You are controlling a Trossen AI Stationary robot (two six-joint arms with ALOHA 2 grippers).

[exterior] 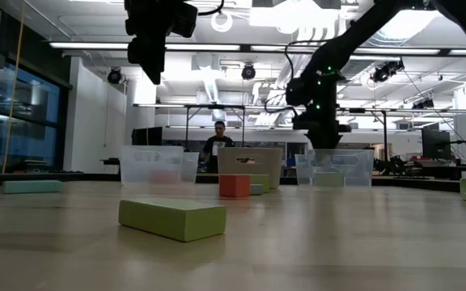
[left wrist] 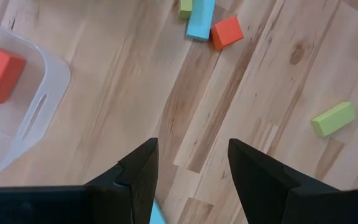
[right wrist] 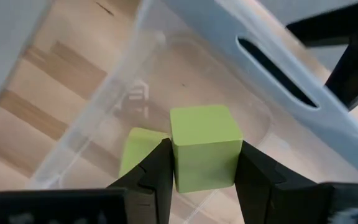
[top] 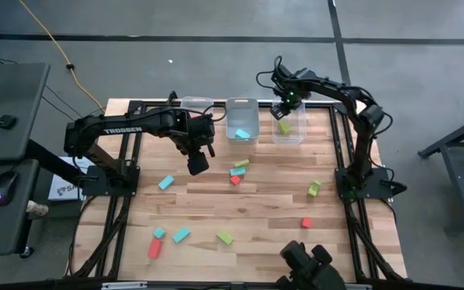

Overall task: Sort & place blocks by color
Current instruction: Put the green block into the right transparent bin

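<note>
- Blocks [top: 225, 237] lie scattered over the table [top: 264, 213]; we see one yellow-green cube [right wrist: 204, 146] clamped in the right tool [right wrist: 201, 163], held above the right-hand clear bin [top: 289, 133], which already holds another green piece [right wrist: 137, 151].
- Our left tool [left wrist: 188, 165] hangs spread apart and empty over bare wood, beside the left bin [left wrist: 39, 112] with a red block [left wrist: 0, 73] in it.
- A red, blue and green cluster [top: 238, 171] sits close by; the middle bin [top: 242, 119] seems to hold a blue block.
- A person [exterior: 218, 137] stands beyond the table.
</note>
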